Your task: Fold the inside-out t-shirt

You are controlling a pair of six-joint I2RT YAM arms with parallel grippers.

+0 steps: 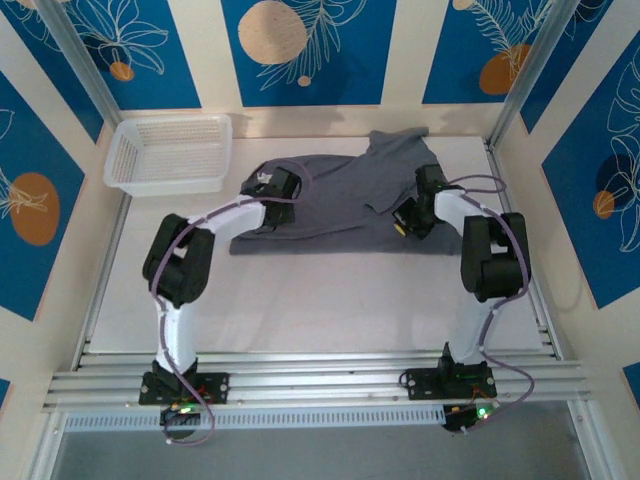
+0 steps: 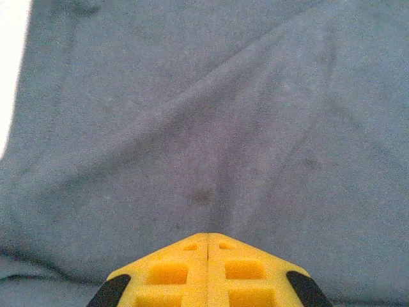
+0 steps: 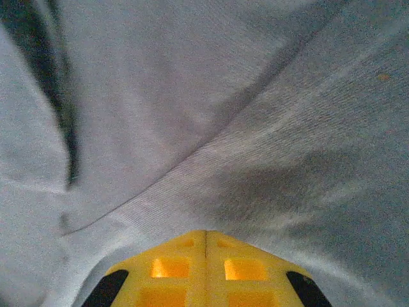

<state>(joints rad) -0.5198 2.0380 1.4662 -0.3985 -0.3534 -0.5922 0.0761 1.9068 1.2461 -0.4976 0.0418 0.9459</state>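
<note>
The dark grey inside-out t-shirt point(image 1: 330, 195) lies spread on the white table, with one part reaching toward the back wall. My left gripper point(image 1: 262, 185) rests on its left edge. In the left wrist view the yellow fingers point(image 2: 208, 235) are pressed together, and creases in the fabric point(image 2: 211, 128) run into their tip. My right gripper point(image 1: 410, 222) is down at the shirt's right side. The right wrist view shows its fingers point(image 3: 206, 232) closed as well, with folds of cloth point(image 3: 255, 147) drawn to the tip.
A white mesh basket point(image 1: 165, 183) stands at the back left, just left of the shirt. Metal frame posts point(image 1: 85, 70) rise at the back corners. Bare table point(image 1: 330, 300) stretches between the shirt and the arm bases.
</note>
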